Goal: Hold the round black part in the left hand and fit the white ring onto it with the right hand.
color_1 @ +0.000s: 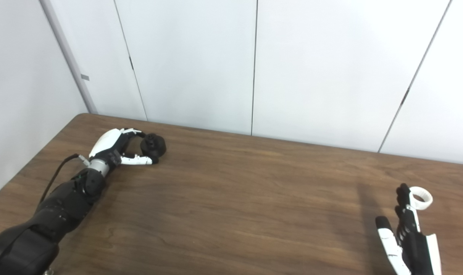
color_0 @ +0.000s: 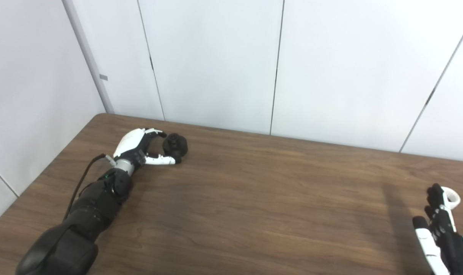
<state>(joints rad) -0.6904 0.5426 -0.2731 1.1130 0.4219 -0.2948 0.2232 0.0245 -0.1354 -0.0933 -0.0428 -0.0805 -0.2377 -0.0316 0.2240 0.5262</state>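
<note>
I see my left robot hand (color_0: 139, 147) cupping the round black part (color_0: 175, 146), fingers around it. My right robot hand (color_1: 407, 233) is spread, the smooth white ring (color_1: 421, 198) touching its fingertips; only the right eye view shows the ring whole.

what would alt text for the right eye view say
A robot's left hand curls around a round black part on a brown wooden table, far left. Its right hand, far right, reaches beside a white ring. White wall panels stand behind.

Left hand (color_0: 141, 147) cups the round black part (color_0: 175, 146) on the table (color_0: 254, 198); right hand (color_0: 439, 225) beside the white ring (color_0: 452, 197).
</note>
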